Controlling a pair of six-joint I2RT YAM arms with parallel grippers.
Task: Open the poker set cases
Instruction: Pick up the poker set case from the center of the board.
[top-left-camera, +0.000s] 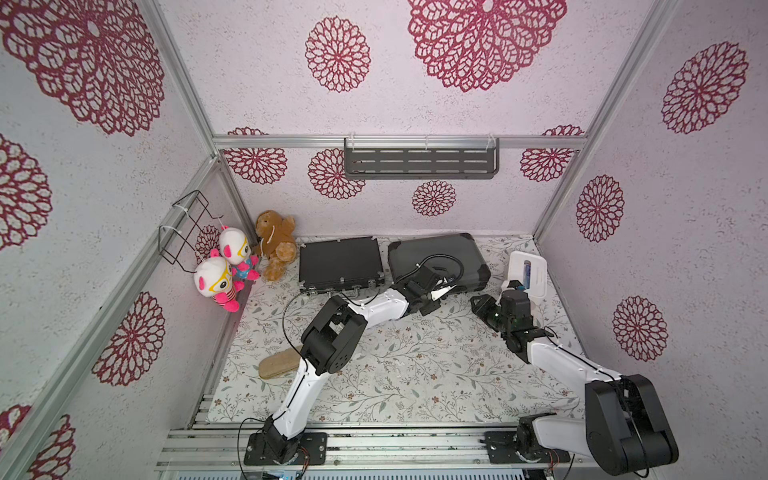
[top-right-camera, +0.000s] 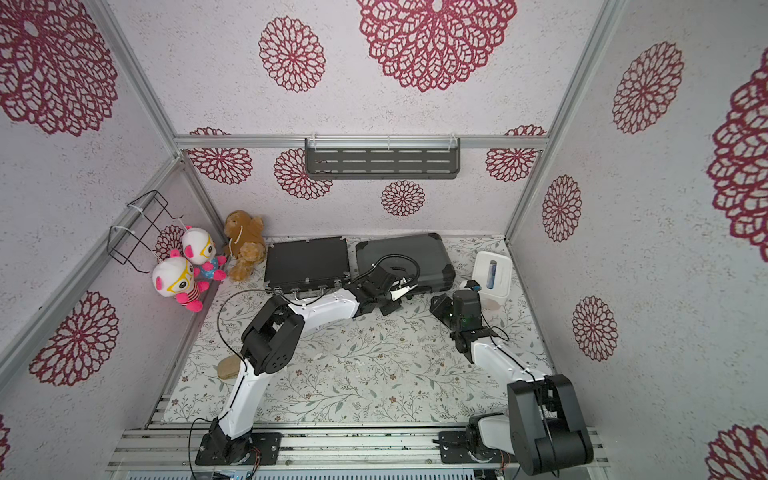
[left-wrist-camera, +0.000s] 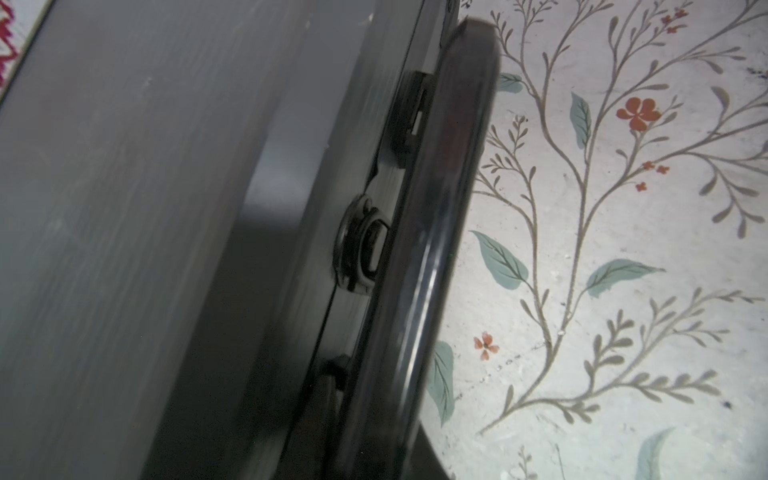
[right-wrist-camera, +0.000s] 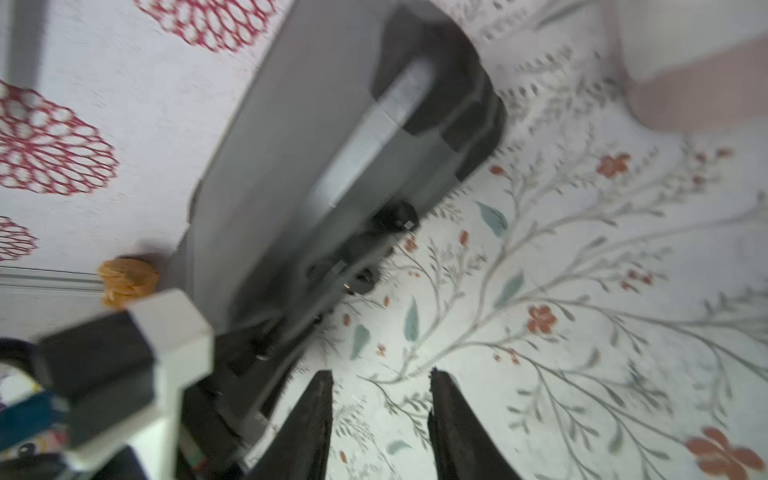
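Together at the back of the flower-print table (top-left-camera: 415, 374), the slim black case (top-left-camera: 340, 262), silver latches and handle along its front edge, and the thicker dark-grey case (top-left-camera: 436, 245) with black corner guards lie flat just beside each other, lids down. The left gripper (top-left-camera: 441, 292) sits at the grey case's front edge by its black handle (left-wrist-camera: 436, 232), jaws drawn nearly together; whether they pinch anything cannot be told. The right gripper (right-wrist-camera: 380, 415) hovers above the table near that case's corner, jaws parted and empty.

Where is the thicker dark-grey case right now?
In both top views the dark-grey case lies at the back wall, between the slim black case and the white plastic container.
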